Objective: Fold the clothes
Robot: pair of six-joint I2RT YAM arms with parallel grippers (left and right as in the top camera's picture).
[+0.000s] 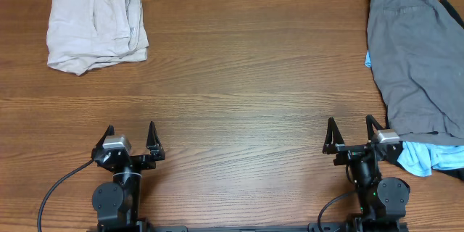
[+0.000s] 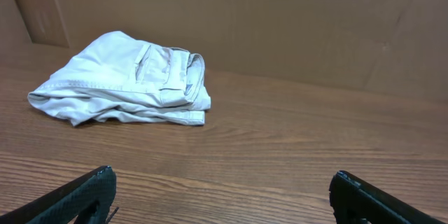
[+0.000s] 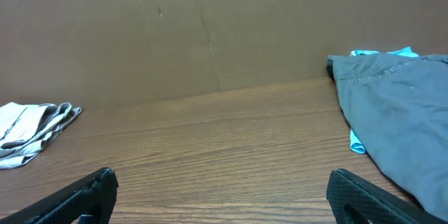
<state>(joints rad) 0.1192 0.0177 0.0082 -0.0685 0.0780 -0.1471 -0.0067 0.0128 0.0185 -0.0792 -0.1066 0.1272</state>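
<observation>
Folded beige shorts (image 1: pixel 96 29) lie at the table's far left corner; the left wrist view shows the beige shorts (image 2: pixel 126 80) ahead and to the left. A dark grey garment (image 1: pixel 413 65) is spread along the right side over a light blue one (image 1: pixel 417 158), and the grey garment (image 3: pixel 399 112) fills the right of the right wrist view. My left gripper (image 1: pixel 130 136) sits open at the near edge, nothing between its fingers. My right gripper (image 1: pixel 354 132) is open too, just left of the grey cloth's lower hem.
A brown cardboard wall (image 2: pixel 280 21) backs the wooden table (image 1: pixel 239 94). A black cable (image 1: pixel 58 188) curls from the left arm's base.
</observation>
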